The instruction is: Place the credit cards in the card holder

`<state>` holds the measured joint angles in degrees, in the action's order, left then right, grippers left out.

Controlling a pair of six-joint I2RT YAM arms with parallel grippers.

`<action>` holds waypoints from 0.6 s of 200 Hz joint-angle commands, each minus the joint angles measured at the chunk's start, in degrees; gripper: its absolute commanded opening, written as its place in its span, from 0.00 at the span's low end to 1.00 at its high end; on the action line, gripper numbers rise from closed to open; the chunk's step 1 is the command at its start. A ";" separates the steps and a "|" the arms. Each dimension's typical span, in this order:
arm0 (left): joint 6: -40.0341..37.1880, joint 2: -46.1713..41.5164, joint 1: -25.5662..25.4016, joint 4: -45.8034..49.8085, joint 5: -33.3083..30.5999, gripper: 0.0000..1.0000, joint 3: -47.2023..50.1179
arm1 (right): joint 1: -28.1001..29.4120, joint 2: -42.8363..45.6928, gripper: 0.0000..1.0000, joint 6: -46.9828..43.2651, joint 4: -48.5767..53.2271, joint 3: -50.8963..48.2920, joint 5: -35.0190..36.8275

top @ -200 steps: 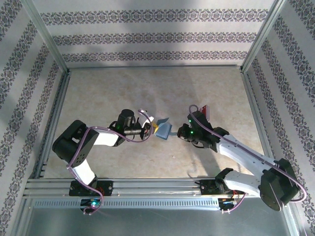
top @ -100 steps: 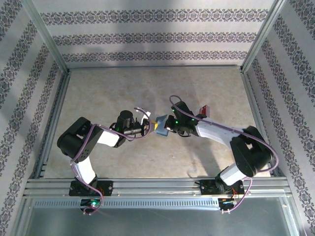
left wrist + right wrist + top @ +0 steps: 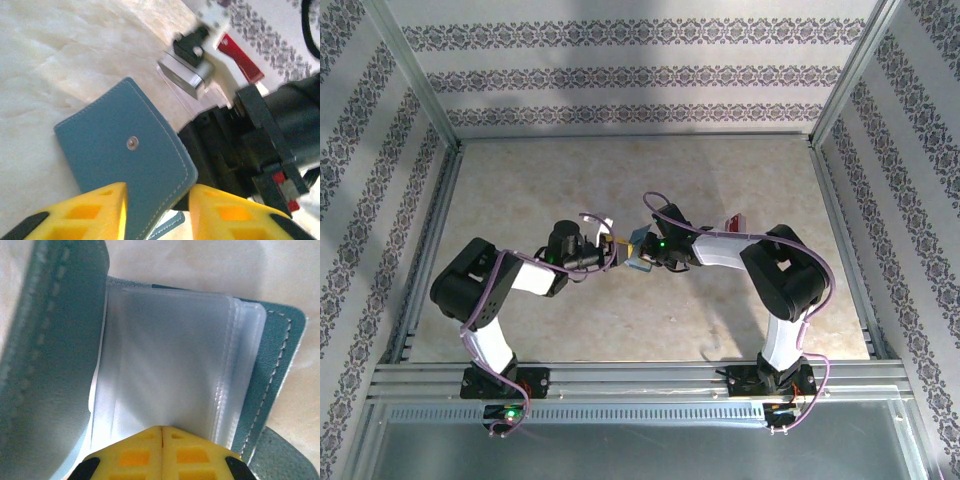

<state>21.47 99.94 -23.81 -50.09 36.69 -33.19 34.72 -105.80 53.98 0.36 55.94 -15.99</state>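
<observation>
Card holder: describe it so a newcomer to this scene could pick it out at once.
At the middle of the beige table, the two arms meet tip to tip. The card holder sits between them: a small teal-blue stitched bifold with a metal snap and cloudy clear pockets. Unlike the flat red card nearby, it is blue and folds open.

Patterned walls (image 3: 640, 70), beige marbled tabletop (image 3: 520, 170)

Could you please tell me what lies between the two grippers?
The blue card holder lies between the left gripper and right gripper, as the top view shows.
</observation>
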 commanded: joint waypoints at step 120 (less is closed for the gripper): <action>-16.13 -11.59 -2.71 73.20 -4.01 0.75 -25.41 | 1.93 7.88 0.00 -3.42 3.45 -7.04 0.62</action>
<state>10.83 87.99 -22.17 15.09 35.03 -59.35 35.94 -99.22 51.90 2.15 49.21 -15.31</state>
